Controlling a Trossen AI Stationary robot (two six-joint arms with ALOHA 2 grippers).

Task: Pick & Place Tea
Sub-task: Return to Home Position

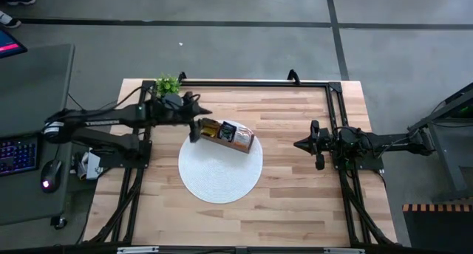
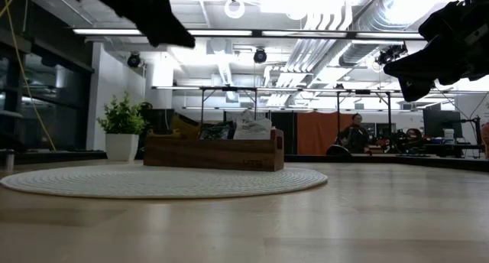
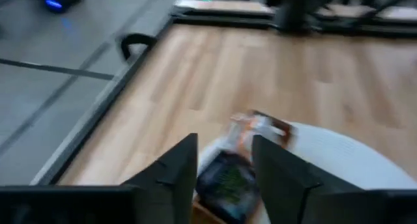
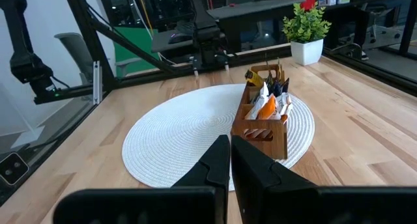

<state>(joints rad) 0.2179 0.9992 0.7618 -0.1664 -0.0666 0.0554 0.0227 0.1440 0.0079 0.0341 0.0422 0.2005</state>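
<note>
Where the white mat lies, wooden box, tea sachets standing inside

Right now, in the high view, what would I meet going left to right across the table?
Potted plant → left gripper, jaws open → wooden box holding the tea → right gripper, jaws shut.
</note>
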